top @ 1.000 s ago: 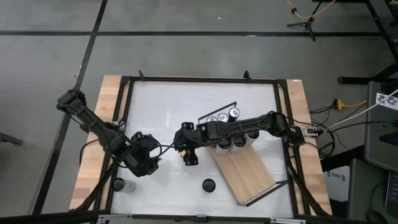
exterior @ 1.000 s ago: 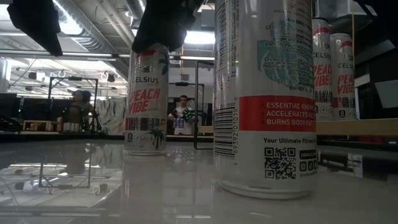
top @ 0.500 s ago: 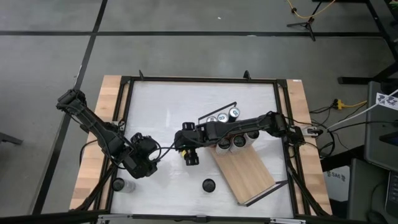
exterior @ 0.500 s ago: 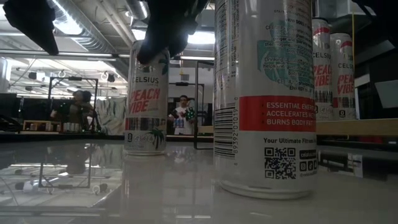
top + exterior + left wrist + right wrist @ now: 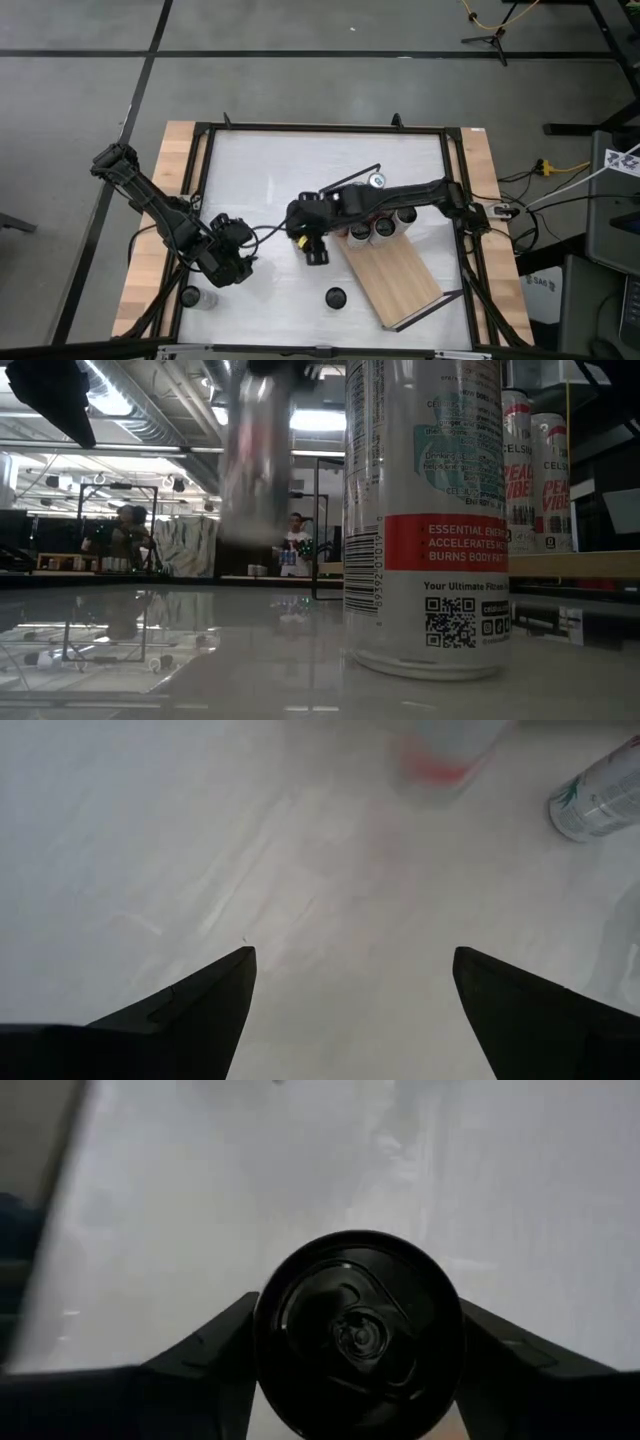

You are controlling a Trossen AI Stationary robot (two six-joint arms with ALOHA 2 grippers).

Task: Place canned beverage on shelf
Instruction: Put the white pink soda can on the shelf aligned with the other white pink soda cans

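Nearest, a lone can (image 5: 335,297) upright on the white table (image 5: 270,170). Farther back, left gripper (image 5: 350,980) spread and empty over bare tabletop; right gripper (image 5: 357,1342) pinching a can (image 5: 357,1327) at mid-table, just left of the shelf (image 5: 395,275)

Shelf slanting across the right side, more cans (image 5: 381,229) at its far end

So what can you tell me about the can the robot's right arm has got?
The can is seen top-down from the right wrist: a round dark lid with a pull tab, sitting between the right gripper's two dark fingers, which press its sides. In the low view it is a pale blur off the white table, upright, left of the shelf.
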